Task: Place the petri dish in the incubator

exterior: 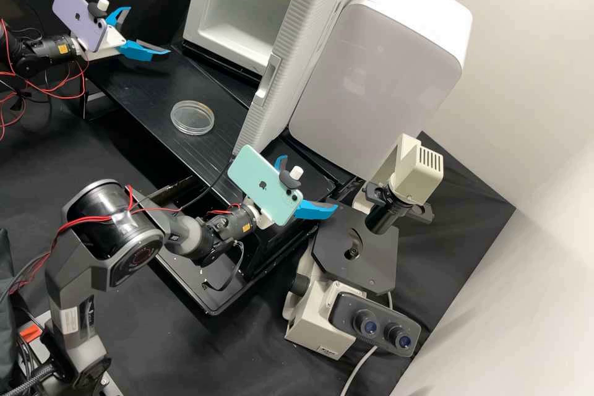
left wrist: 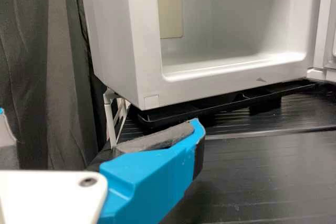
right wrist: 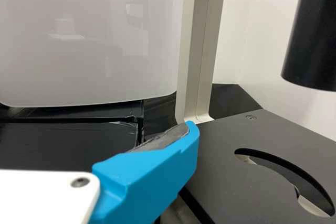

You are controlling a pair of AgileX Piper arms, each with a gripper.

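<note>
The petri dish (exterior: 192, 117) is seen on the worktop (exterior: 142, 93), near-right of the wide, empty left claw (exterior: 146, 31), the closer one.

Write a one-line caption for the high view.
Petri dish on the black bench before the open incubator; left gripper open beside the incubator, right gripper open by the microscope.

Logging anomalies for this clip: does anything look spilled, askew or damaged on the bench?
Nothing stands out. The petri dish lies flat on the bench, nothing spilled around it, and the incubator stands upright with its door open.
</note>
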